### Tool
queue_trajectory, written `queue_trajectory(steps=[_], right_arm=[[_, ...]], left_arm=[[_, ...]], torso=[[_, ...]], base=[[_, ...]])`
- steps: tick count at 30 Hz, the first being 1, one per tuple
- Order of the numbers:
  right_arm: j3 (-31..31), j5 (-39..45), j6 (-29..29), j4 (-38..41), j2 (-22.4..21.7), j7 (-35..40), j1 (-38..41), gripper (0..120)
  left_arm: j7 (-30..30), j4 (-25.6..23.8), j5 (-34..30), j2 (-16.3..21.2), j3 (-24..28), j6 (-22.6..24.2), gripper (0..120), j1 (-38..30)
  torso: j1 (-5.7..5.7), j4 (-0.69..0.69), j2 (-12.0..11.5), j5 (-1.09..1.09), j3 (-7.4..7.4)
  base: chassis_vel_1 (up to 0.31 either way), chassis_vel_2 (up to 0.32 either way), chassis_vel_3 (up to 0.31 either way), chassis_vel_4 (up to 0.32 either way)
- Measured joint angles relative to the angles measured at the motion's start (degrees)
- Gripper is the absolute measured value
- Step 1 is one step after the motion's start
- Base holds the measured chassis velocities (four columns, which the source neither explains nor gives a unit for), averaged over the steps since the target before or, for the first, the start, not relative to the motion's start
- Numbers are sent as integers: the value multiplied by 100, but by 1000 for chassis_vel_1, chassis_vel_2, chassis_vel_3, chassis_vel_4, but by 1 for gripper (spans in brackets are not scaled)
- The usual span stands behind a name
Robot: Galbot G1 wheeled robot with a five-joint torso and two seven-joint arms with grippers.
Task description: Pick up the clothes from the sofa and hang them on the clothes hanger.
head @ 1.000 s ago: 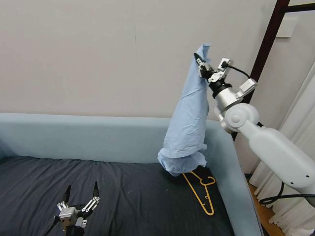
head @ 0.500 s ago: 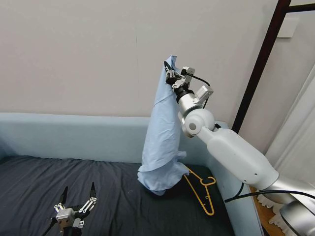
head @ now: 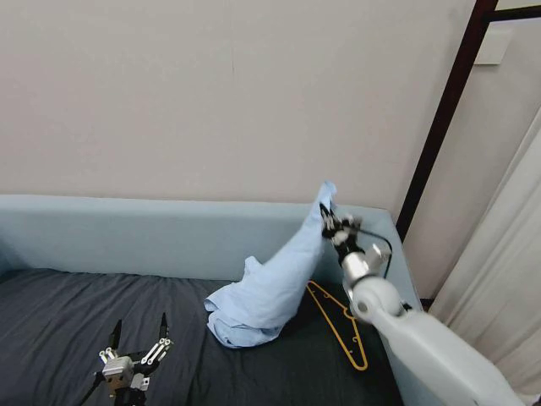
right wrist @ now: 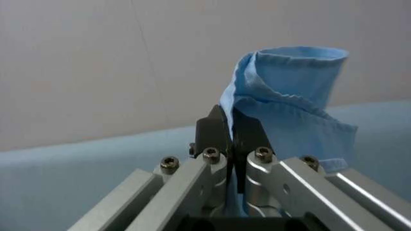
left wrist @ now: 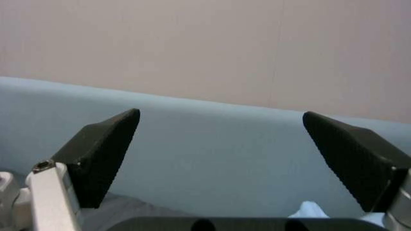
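One light-blue cloth garment (head: 262, 292) runs from a crumpled heap on the dark seat of the pale-blue fabric sofa (head: 127, 233) up to the right gripper (head: 328, 218). Its two black fingers are pinched tight on the stitched hem, by the far right backrest. One thin yellow wire hanger (head: 341, 328) lies flat just right of the heap. The left gripper (head: 140, 326) hovers over the near left seat, its two ribbed fingers spread wide.

Right arm (head: 427, 351): white, reaching forward and up from lower right. Right gripper (head: 328, 218): black fingers pinched tight on a fold of light blue garment (head: 269, 289). Left gripper (head: 140, 326): low at front left, pointing upward, fingers spread wide.
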Motion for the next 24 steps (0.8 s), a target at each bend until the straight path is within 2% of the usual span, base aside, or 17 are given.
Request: queue_trajectory(steps=[1,4,10,16,20,22,23,24], right_arm=[[0,0,0,0,0,0,0,0],[204,-431,23,104,-61,35,-641,0],[511,-1222,-118,220,-77,410,-1632,0],[576,-1549,-482,419,-35,900,-2068,0],[589,-2091,-1387,671,-62,1645,-2489,0],[589,-2109,-1443,690,-73,1678,-2512,0],[585,-2167,-1830,824,-144,1860,-2631,0],[584,-2168,-1939,866,-166,1904,-2663,0]], left_arm=[[0,0,0,0,0,0,100,0],[0,21,42,-37,50,5,100,-17],[0,27,64,-29,80,16,100,-20],[-2,26,54,17,70,19,100,-18],[-8,28,45,33,71,19,100,-15],[-8,28,45,34,71,19,100,-15],[-12,28,39,36,67,19,100,-14],[-12,28,36,38,65,19,100,-14]], torso=[[0,0,0,0,0],[0,5,0,1,0],[0,2,0,0,0],[0,3,0,-1,0],[0,3,0,1,0],[0,3,0,1,0],[0,2,0,-1,1],[0,2,0,-1,0]], base=[[0,0,0,0],[0,0,0,0],[0,0,0,0],[0,0,0,0],[0,0,0,0],[0,0,0,0],[0,0,0,0],[0,0,0,0]])
